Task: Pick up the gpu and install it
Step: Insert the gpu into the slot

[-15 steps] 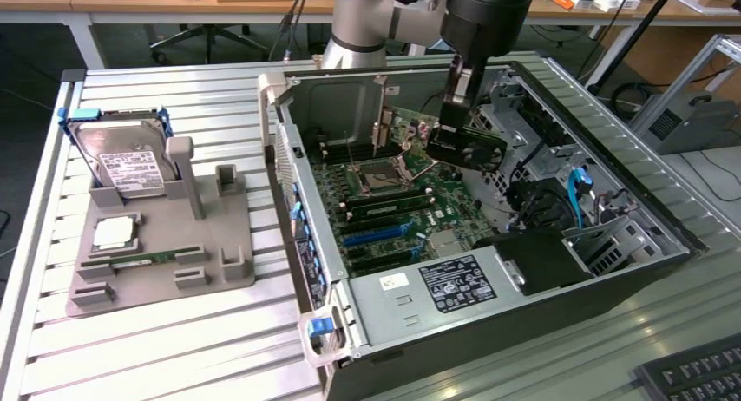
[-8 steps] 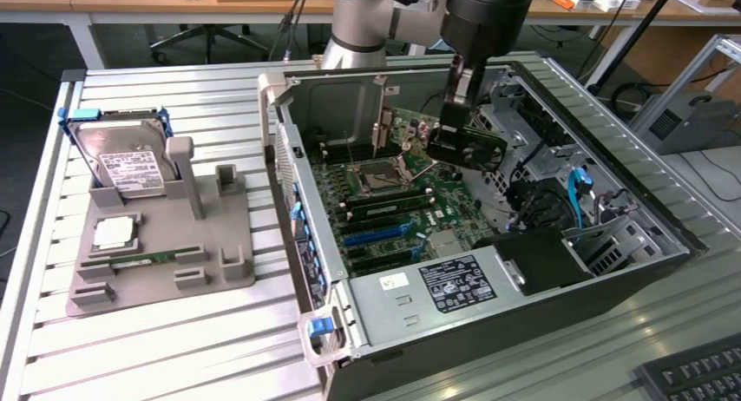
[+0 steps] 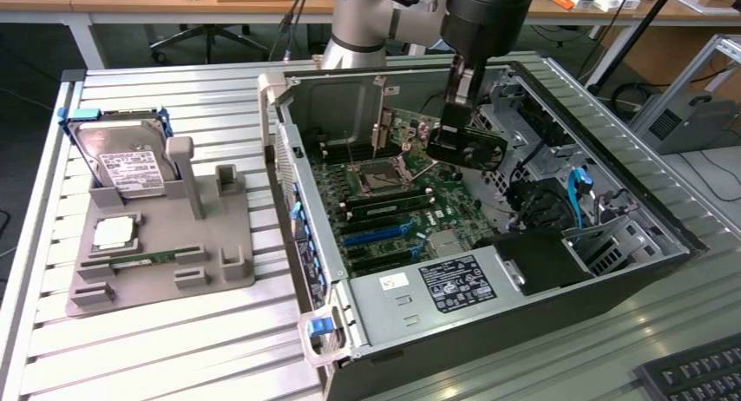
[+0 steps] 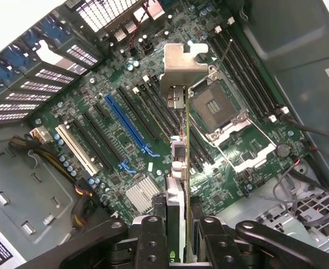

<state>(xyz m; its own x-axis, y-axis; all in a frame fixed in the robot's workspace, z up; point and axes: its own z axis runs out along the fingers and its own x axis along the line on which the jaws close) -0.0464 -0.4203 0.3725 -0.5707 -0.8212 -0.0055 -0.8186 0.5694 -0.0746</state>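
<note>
The gripper [image 4: 180,230] clamps the gpu [image 4: 179,148] by its flat faces over the motherboard [image 4: 114,140]; it is likely light, stiff and fragile at its contacts.

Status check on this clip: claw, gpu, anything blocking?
Claw shut on gpu, held edge-on. It hangs over motherboard, not yet seated. Nothing seen between it and the slots.
</note>
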